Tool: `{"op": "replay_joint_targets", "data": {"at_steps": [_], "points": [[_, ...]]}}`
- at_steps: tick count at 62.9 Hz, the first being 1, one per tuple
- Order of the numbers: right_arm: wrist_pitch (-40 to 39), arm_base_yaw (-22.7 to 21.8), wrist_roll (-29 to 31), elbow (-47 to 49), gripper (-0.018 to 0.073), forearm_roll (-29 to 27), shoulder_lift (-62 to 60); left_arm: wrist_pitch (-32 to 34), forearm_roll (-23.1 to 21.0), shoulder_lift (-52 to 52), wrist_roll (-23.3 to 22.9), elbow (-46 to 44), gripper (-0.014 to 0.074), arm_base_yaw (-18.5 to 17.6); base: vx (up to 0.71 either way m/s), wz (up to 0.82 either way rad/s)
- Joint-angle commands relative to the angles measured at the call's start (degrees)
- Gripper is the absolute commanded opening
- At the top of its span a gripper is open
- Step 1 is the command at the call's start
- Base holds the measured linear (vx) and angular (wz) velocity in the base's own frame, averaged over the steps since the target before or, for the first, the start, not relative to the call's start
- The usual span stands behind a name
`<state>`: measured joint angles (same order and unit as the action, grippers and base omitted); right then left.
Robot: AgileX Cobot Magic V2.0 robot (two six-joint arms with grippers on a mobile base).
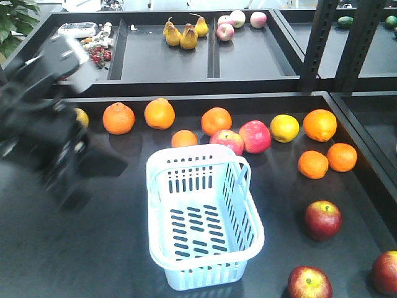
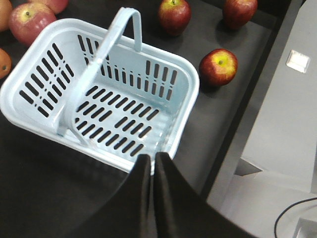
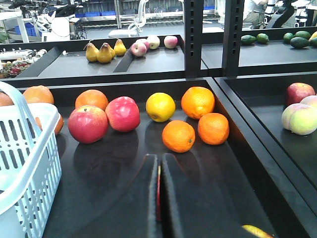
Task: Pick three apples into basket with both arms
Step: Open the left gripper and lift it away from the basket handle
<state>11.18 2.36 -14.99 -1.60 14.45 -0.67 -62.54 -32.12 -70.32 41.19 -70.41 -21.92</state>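
Observation:
The pale blue basket (image 1: 205, 245) stands empty in the middle of the dark table, one handle raised. Three dark red apples lie to its right: one (image 1: 322, 219) beside it, two (image 1: 308, 282) (image 1: 386, 272) at the front edge. In the left wrist view the same apples (image 2: 218, 66) (image 2: 174, 15) (image 2: 239, 11) lie beyond the basket (image 2: 44, 79). My left gripper (image 2: 152, 157) is shut, hovering over the bare table to the left of the basket. My right gripper (image 3: 159, 157) is shut low over the table, a red sliver showing through its slit. The basket (image 3: 25, 163) is to its left.
Brighter pink-red apples (image 1: 255, 136) (image 1: 227, 141), oranges (image 1: 313, 164) (image 1: 342, 156) (image 1: 159, 113) and a lemon (image 1: 284, 128) lie behind the basket. The blurred left arm (image 1: 43, 136) fills the left side. Pears (image 1: 185, 34) sit on the back shelf. A raised table edge (image 3: 257, 148) runs on the right.

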Motion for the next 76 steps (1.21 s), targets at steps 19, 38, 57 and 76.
{"op": "replay_joint_targets", "data": {"at_steps": [19, 38, 57, 76], "points": [[-4.2, -0.4, 0.1, -0.7, -0.0004, 0.6, -0.8, 19.9, -11.2, 30.5, 0.5, 31.4, -0.0008, -0.2, 0.00, 0.00], [-9.4, -0.4, -3.8, -0.7, -0.0004, -4.5, -0.8, 24.0, -12.3, 45.7, -3.1, 47.8, -0.0008, -0.2, 0.00, 0.00], [-21.2, -0.4, -15.1, -0.7, -0.0004, -16.3, -0.8, 27.7, -14.1, 46.9, -3.1, 49.0, -0.0008, -0.2, 0.00, 0.00], [-5.2, 1.3, -15.1, 9.6, -0.0004, -19.5, 1.9, 27.7, -14.0, 46.9, -3.1, 49.0, -0.0008, -0.2, 0.00, 0.00]]}}
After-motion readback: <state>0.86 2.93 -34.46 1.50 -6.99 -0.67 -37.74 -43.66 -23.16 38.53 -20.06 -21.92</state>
